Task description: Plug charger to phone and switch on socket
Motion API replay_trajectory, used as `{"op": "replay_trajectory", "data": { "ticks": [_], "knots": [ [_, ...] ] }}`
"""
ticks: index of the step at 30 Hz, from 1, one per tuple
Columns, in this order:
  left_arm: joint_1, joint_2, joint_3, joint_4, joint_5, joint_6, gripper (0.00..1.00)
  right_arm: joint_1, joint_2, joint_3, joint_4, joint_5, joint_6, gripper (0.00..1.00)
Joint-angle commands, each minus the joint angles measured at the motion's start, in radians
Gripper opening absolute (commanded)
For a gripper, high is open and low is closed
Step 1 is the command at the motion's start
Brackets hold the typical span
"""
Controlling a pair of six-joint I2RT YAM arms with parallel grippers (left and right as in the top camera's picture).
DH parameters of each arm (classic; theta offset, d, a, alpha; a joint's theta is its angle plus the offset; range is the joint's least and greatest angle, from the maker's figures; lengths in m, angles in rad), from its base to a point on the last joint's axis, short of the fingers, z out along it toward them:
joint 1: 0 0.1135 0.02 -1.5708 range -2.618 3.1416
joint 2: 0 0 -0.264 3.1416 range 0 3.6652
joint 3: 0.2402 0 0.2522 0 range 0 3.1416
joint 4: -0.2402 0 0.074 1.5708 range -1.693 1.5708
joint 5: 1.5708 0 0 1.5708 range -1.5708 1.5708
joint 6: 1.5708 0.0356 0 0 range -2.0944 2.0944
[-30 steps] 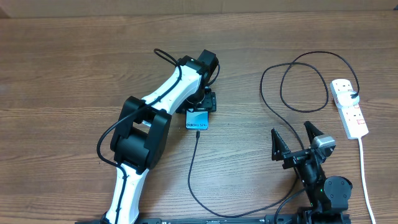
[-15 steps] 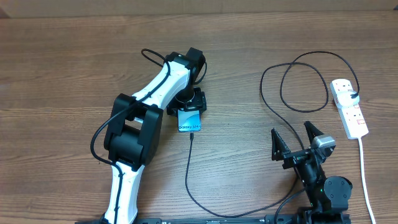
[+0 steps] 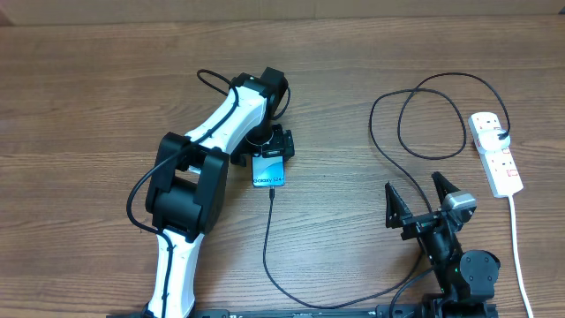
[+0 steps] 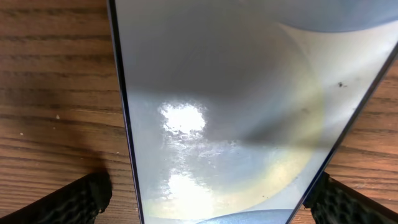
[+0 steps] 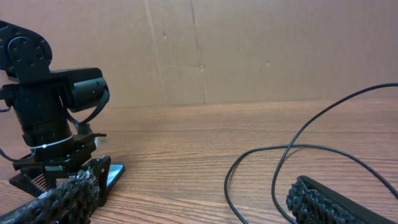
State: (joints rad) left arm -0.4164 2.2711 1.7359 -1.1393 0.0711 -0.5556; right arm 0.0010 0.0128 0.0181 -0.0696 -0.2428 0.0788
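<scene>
Overhead: the left gripper (image 3: 268, 150) is poised over the upper part of the phone (image 3: 269, 172), which lies flat on the wooden table (image 3: 88, 88) with its teal screen up. The charger (image 3: 267, 238) meets the phone's near edge, then runs right and loops up to the socket (image 3: 496, 155) at the far right; a white cord (image 3: 517, 252) trails from it. The right gripper (image 3: 413, 185) stands spread wide and empty, between phone and socket.

Left wrist: the fingers (image 4: 78, 198) straddle the phone's sides, spread wider than it, with bare wood showing on both sides.

Right wrist: the fingertips (image 5: 329, 202) are far apart, gripping nothing, and the charger's loops lie just beyond them.
</scene>
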Motion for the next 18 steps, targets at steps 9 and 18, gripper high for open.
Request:
{"op": "replay_trajectory", "data": {
  "ticks": [9,18],
  "knots": [
    [0.003,0.063,-0.045,0.021,-0.082,-0.016,1.00,0.004,-0.009,-0.010,0.005,0.010,-0.002,1.00],
    [0.003,0.063,-0.045,0.021,-0.082,-0.017,0.92,0.004,-0.009,-0.010,0.005,0.010,-0.002,1.00]
  ]
}}
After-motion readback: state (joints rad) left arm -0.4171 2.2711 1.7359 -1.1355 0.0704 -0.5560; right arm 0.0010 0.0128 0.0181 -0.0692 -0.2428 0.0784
